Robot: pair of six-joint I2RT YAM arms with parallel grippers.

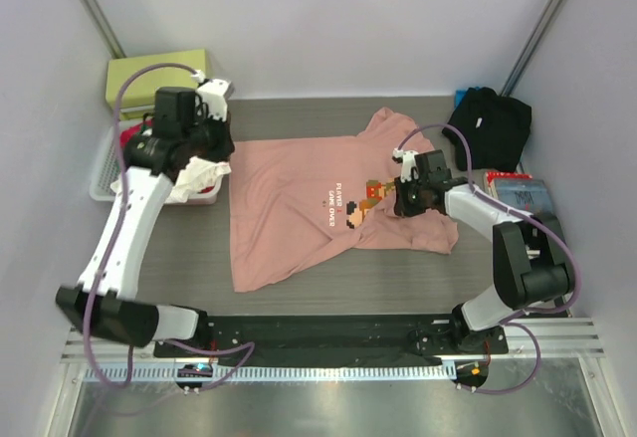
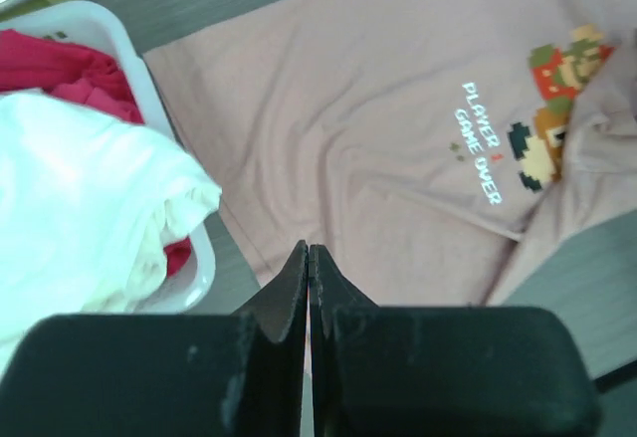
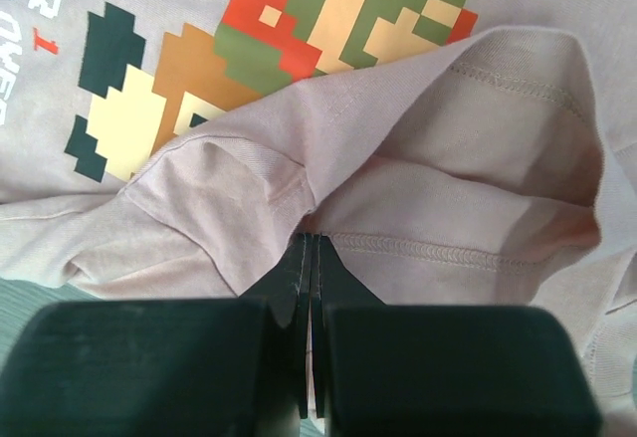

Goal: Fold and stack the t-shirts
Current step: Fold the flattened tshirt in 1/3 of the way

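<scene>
The salmon-pink t-shirt (image 1: 299, 208) lies spread on the table, print up. Its pixel-character print (image 1: 363, 201) shows in both wrist views (image 2: 552, 109) (image 3: 299, 39). My right gripper (image 1: 400, 198) (image 3: 313, 243) is shut and empty, its tips at a fold of the shirt's right sleeve (image 3: 448, 158), which is pulled over towards the print. My left gripper (image 1: 214, 146) (image 2: 309, 250) is shut and empty, above the shirt's far left edge beside the basket. The black t-shirt (image 1: 488, 123) lies bunched at the back right.
A white basket (image 1: 103, 173) (image 2: 129, 59) with red and white clothes stands at the left, close to my left gripper. A green box (image 1: 149, 79) sits behind it. A flat stack of books (image 1: 520, 196) lies at the right edge.
</scene>
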